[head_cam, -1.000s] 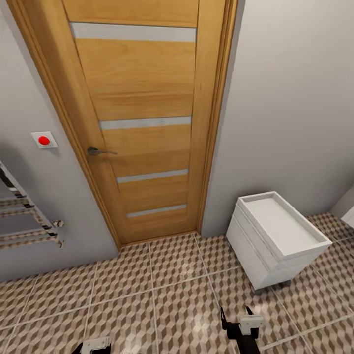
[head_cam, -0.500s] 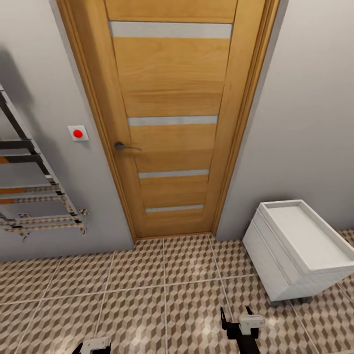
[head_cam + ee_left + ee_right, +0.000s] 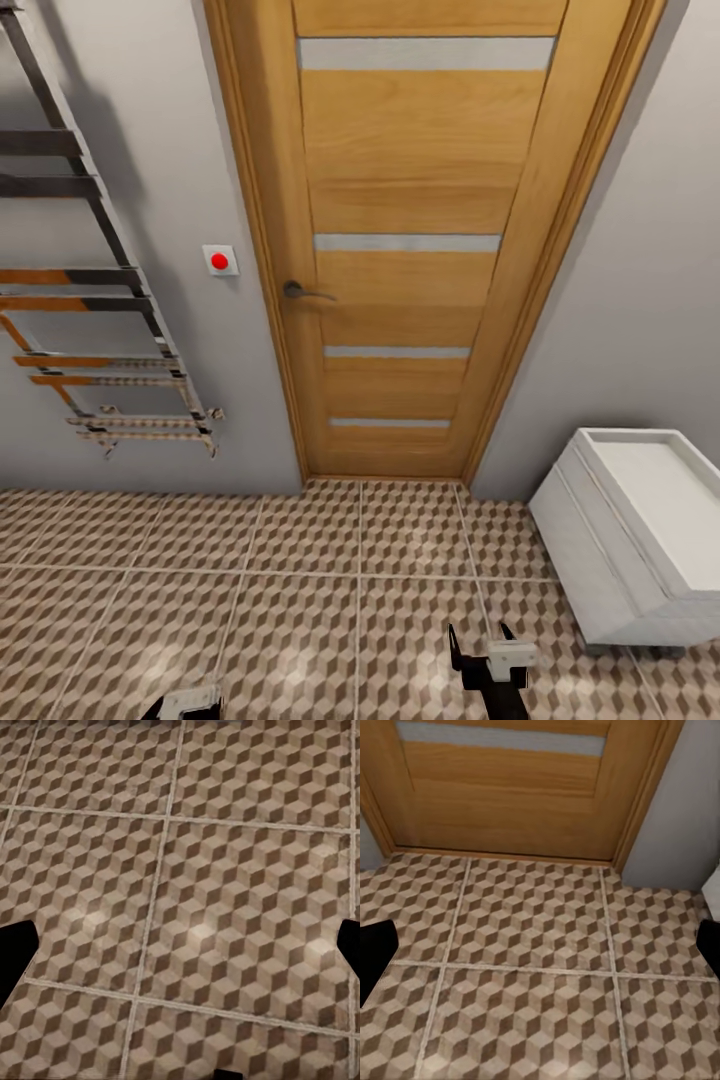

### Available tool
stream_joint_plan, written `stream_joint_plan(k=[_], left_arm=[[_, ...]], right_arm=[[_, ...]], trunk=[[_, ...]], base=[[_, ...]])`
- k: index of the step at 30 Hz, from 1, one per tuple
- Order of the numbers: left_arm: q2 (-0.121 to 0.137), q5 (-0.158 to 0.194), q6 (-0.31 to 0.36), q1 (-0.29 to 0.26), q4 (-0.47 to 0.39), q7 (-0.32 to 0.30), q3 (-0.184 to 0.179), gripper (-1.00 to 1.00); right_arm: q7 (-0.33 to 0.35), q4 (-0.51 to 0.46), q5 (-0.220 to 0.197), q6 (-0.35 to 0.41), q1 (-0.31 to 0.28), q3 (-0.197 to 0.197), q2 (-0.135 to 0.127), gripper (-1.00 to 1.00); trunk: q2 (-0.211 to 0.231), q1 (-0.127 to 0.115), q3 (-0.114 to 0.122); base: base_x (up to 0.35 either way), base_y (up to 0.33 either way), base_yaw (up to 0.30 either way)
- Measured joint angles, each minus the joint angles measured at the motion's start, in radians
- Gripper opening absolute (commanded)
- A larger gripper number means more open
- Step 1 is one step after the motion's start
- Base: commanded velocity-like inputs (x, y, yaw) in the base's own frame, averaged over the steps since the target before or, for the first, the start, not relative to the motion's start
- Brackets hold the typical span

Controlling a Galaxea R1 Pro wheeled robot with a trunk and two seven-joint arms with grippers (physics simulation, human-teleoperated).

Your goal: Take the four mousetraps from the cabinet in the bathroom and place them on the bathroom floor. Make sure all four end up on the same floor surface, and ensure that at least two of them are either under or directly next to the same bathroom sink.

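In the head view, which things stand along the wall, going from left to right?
Towel rail → red button switch → door handle → wooden door → white unit.

Setting: a home bathroom. Floor [image 3: 300,620] is large square tiles with a brown, beige and white cube print, pale grout. Chrome towel ladder [image 3: 110,300] hangs on the grey wall [image 3: 640,300]. Wooden door [image 3: 420,250] with frosted strips and a lever handle [image 3: 303,292]. Low white unit [image 3: 640,540] stands right of the door.
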Motion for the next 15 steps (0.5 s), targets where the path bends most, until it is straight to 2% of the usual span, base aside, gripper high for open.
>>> stream_joint_plan(k=[4,15], left_arm=[[0.013,-0.001,0.0,0.0,0.0,-0.001,0.0,1.0],[0.012,-0.002,0.0,0.0,0.0,-0.002,-0.001,1.0]], right_arm=[[0.0,0.0,0.0,0.0,0.0,0.0,0.0,1.0],[0.0,0.0,-0.001,0.0,0.0,0.0,0.004,1.0]], trunk=[[0.0,0.0,-0.002],[0.0,0.0,-0.009]], base=[[0.0,0.0,0.273],[0.0,0.0,0.269]])
